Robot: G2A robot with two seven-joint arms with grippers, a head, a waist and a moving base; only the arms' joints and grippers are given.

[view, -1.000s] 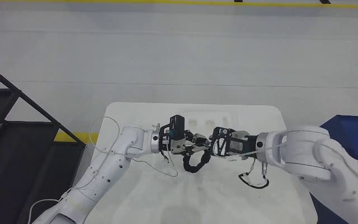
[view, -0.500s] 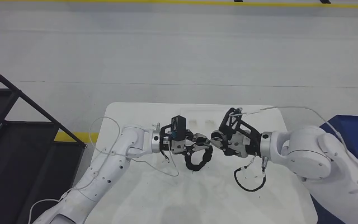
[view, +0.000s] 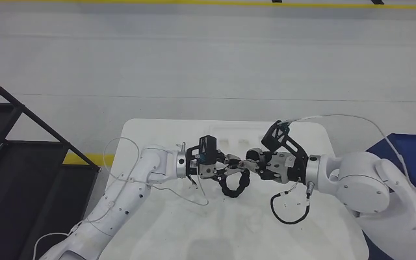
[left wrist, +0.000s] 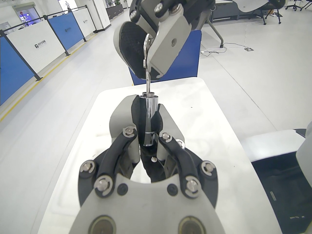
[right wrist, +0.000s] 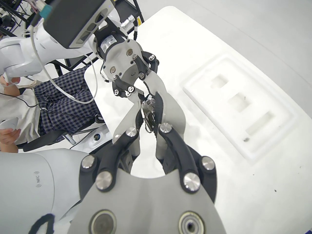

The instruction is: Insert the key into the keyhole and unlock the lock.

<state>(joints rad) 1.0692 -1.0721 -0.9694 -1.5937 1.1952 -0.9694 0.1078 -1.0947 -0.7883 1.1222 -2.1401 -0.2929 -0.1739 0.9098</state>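
My left gripper is shut on the chrome cylinder of the lock, held above the white table; the lock's black cable loop hangs below it in the top view. Facing it, my right gripper is shut on the silver key, whose blade enters the keyhole at the cylinder's end. In the right wrist view the key's head sits between my right fingers, with the left gripper just beyond. In the top view the two grippers meet at mid-table, left gripper, right gripper.
A white foam tray with three rectangular recesses lies on the table's far part. A loose black cable hangs under the right arm. A black rack stands off the table's left side.
My right wrist has rolled about the key's axis, swinging its camera mount upward. The lock's cable loop has shifted slightly right. The left arm has stayed almost still.
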